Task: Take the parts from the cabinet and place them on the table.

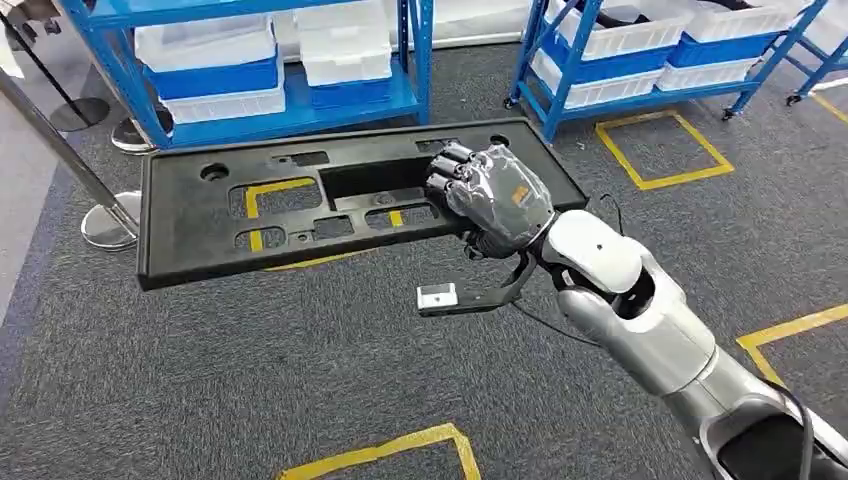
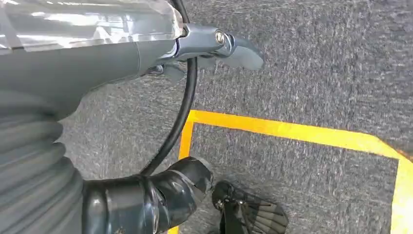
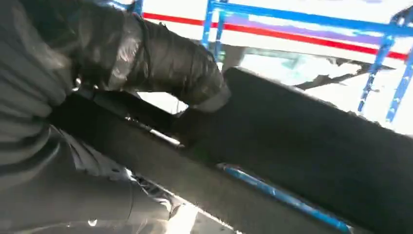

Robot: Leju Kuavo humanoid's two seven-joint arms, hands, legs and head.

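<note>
A: What is lying under everything here?

B: A grey carpet floor with a coarse weave is spreading across the head view, with yellow tape marking out squares on it. Blue racks are standing beyond, carrying white and blue bins.

A: And the part?

B: The panel is hanging in the air above the floor, roughly level, well short of any surface. It is a long, flat, black piece, matt and probably moulded plastic, with a raised rim and several cut-out windows through which the tape is showing.

A: Why is it being held that way?

B: The right hand is gripping it near its right end, fingers curling into the big central opening and clamping on the edge there. That opening is probably serving as a handle. Holding so far from the middle, I would judge the long free end is pulling downward, so the grip is needing to be firm. The right wrist view is showing dark fingers wrapping over the black edge.

A: The left hand?

B: The left hand is hanging over the floor, touching nothing I can see. Its fingers are apart.
</note>
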